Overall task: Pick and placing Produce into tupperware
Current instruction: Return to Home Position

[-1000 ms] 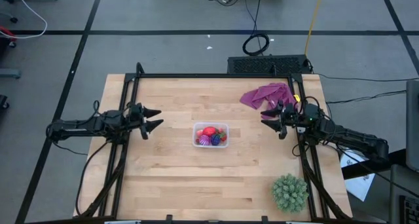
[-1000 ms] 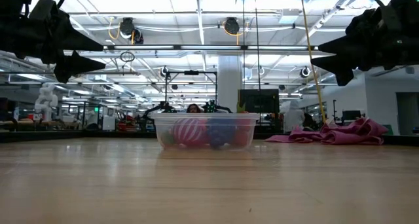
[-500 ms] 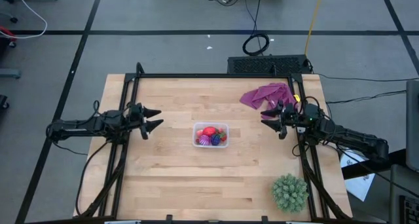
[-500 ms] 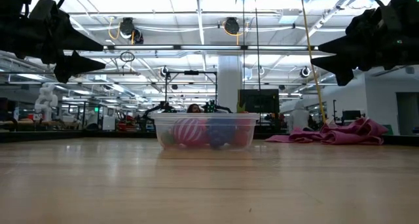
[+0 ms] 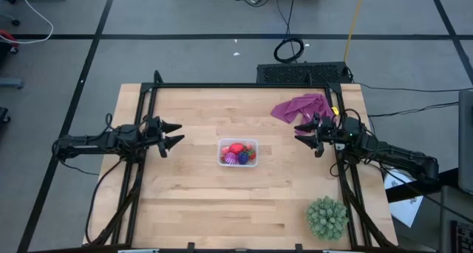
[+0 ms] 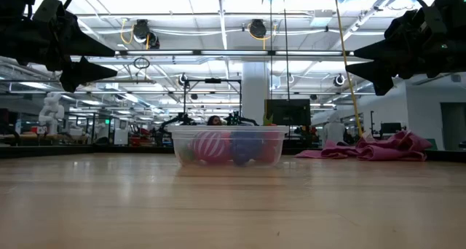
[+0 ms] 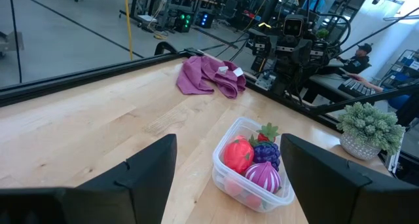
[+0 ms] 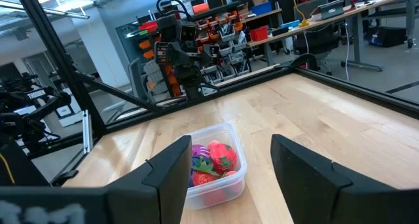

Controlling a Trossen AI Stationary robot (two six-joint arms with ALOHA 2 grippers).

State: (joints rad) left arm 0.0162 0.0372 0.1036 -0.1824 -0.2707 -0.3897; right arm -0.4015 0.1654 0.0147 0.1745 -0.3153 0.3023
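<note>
Tupperware (image 5: 220, 154), small clear plastic rectangular box with a whitish rim: on the pale wooden table (image 5: 192, 201), between the two claws and well apart from each. Produce (image 5: 237, 152), small red, pink and purple toy fruits: inside it. Left gripper (image 5: 177, 133): spread wide, empty, raised, tips toward the box. Right gripper (image 5: 298, 134): likewise, with the crumpled magenta cloth (image 5: 301, 106) near beside it. Parking, by judgement: hold both arms high and level, away from the box.
</note>
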